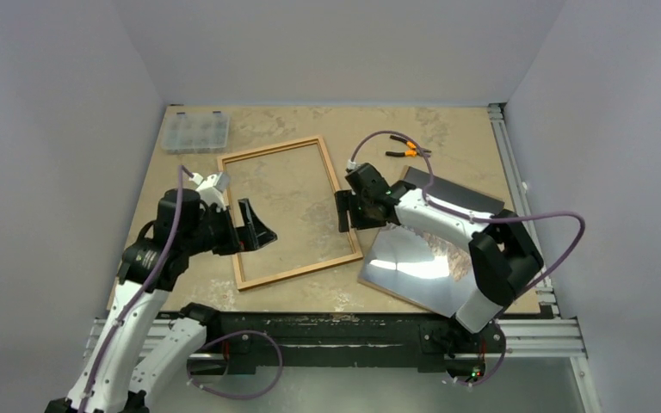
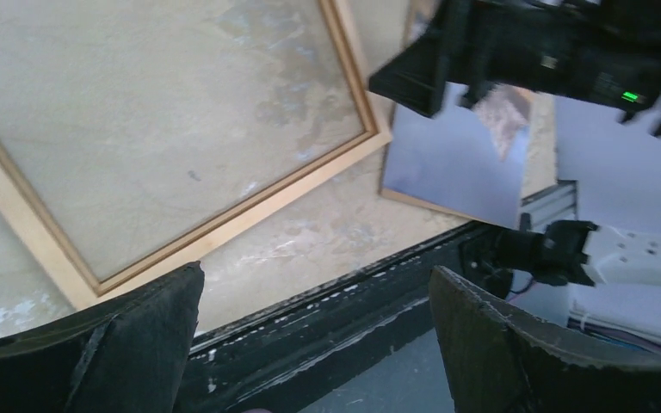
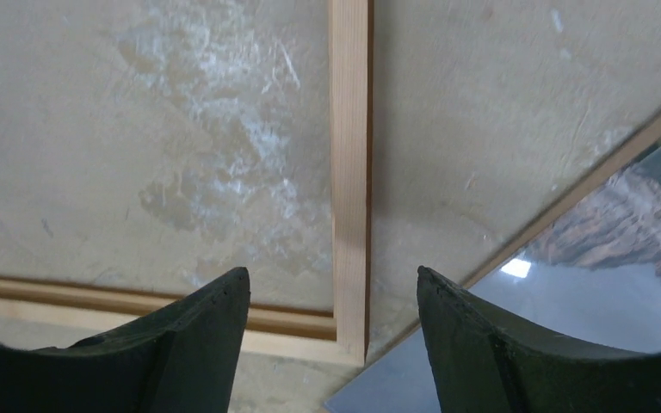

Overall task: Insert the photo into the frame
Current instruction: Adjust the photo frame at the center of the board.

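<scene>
The frame (image 1: 267, 148), thin light wood, lies flat in the middle of the table. The photo (image 1: 404, 271), a glossy print with glare on it, lies just right of the frame's near right corner. My right gripper (image 1: 342, 212) hovers over the frame's right rail; in the right wrist view the rail (image 3: 349, 172) runs between the open fingers of that gripper (image 3: 331, 275) without touching them, and the photo (image 3: 620, 258) shows at lower right. My left gripper (image 1: 258, 228) is open and empty over the frame's left side. Its wrist view, past its own wide-open fingers (image 2: 316, 284), shows the frame (image 2: 224, 219) and photo (image 2: 456, 163).
A dark backing panel (image 1: 460, 196) lies behind the photo under the right arm. A clear compartment box (image 1: 194, 131) sits at the far left, and orange-handled pliers (image 1: 409, 152) at the far right. The table's black front edge (image 2: 353, 292) runs just below the left gripper.
</scene>
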